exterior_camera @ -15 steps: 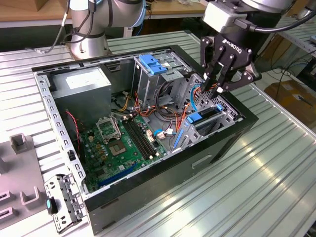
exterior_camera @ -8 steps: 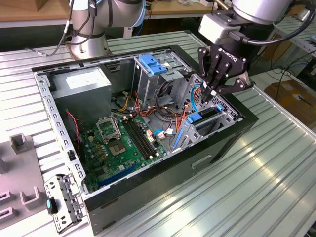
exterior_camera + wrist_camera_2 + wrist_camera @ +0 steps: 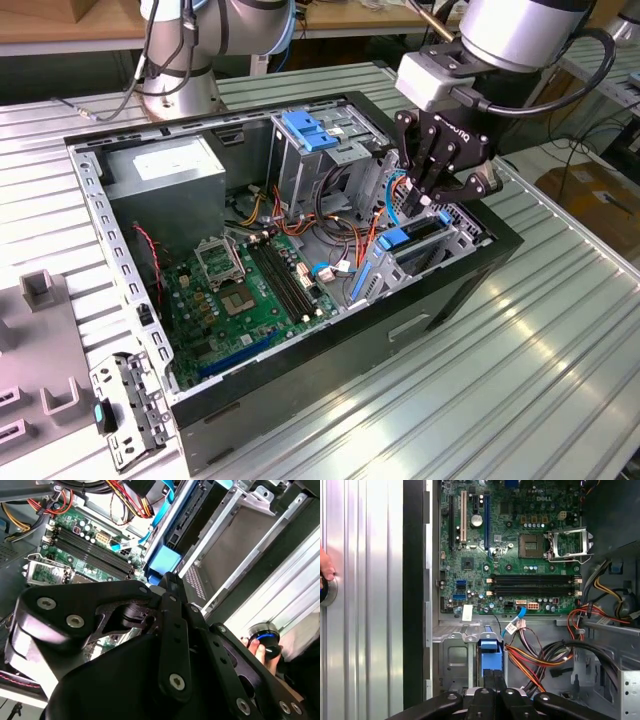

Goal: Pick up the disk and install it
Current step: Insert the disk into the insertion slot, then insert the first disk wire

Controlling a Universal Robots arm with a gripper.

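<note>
The disk (image 3: 420, 238) stands on edge in the metal drive bay at the case's front corner, on the exterior view's right. Its dark body (image 3: 192, 517) has blue rails along it and ends in a blue end piece (image 3: 488, 650). My gripper (image 3: 420, 203) hangs straight above that end. In both wrist views the black fingers (image 3: 492, 677) lie together, shut, with nothing between them. Their tips (image 3: 172, 580) sit right at the blue end piece; whether they touch it I cannot tell.
The open black computer case (image 3: 420, 320) lies on a ribbed metal table. Inside are the green motherboard (image 3: 510, 555), a grey box with a white sticker (image 3: 165, 170), a tall cage with a blue tab (image 3: 305, 130) and loose cables (image 3: 545, 655). A person's hand (image 3: 260, 652) rests by a round knob outside the case.
</note>
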